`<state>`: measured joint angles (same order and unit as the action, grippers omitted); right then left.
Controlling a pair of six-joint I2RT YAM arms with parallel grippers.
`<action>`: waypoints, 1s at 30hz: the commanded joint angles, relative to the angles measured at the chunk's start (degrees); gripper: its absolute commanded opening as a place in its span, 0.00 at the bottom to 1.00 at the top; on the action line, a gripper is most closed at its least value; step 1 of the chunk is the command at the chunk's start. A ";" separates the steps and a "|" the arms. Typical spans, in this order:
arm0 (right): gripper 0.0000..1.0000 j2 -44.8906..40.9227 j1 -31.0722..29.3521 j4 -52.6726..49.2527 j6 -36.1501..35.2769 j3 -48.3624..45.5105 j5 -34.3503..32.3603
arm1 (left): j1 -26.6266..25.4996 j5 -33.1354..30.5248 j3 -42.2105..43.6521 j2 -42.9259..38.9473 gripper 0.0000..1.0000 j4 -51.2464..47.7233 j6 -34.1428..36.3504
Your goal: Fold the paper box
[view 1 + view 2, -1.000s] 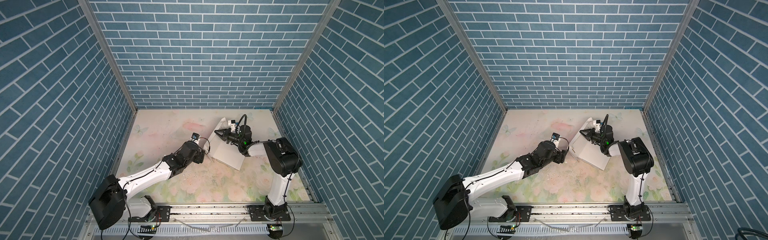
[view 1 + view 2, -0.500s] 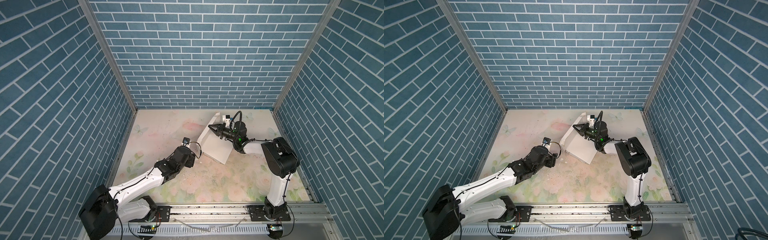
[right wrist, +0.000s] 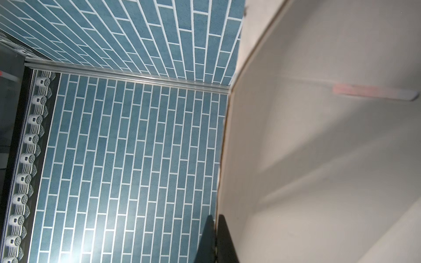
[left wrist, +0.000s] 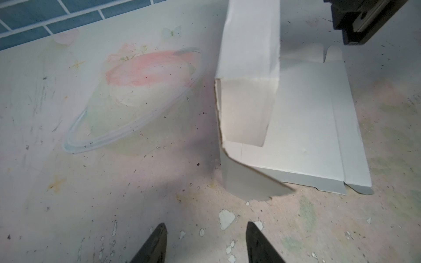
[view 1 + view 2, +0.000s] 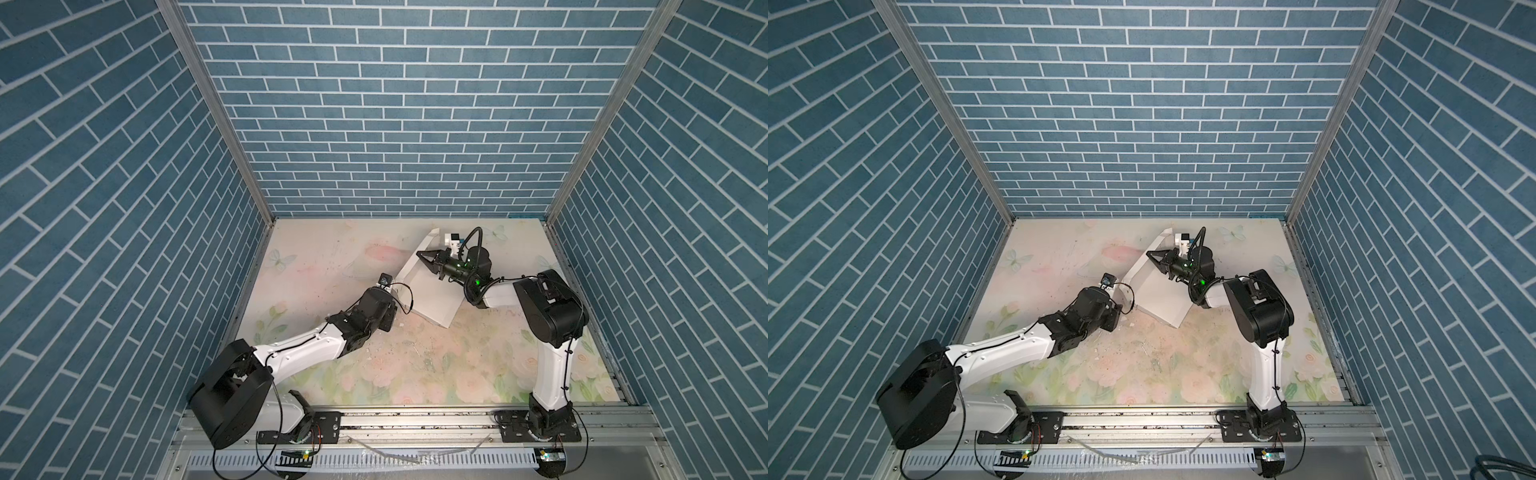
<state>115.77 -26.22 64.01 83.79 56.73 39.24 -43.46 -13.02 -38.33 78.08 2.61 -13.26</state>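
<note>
White thin-cardbd. die-cut paper box (image 5: pixel 432 299): judged light, floppy; best taken at flap edges. Right gripper (image 5: pixel 419 253) clamped on raised wall; left gripper (image 4: pixel 206 224) part-open, empty.

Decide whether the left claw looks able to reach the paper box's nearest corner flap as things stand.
Probably yes. In the left wrist view the left claw stands open, apart from the paper box, and only bare table lies between it and the drooping corner flap.
</note>
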 commanded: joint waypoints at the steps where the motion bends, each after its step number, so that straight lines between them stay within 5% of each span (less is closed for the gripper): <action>1: 0.00 -0.36 0.25 3.41 1.30 0.27 0.31 | 0.31 1.87 -1.20 2.25 0.56 3.72 1.83; 30: 0.00 -3.00 0.47 -2.00 -2.05 -0.87 -0.46 | 1.41 7.85 -6.59 12.20 0.44 9.80 5.89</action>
<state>115.07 -25.91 61.30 83.46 56.64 39.18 -42.33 -6.94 -42.76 89.41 10.74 -7.90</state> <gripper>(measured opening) 0.044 0.440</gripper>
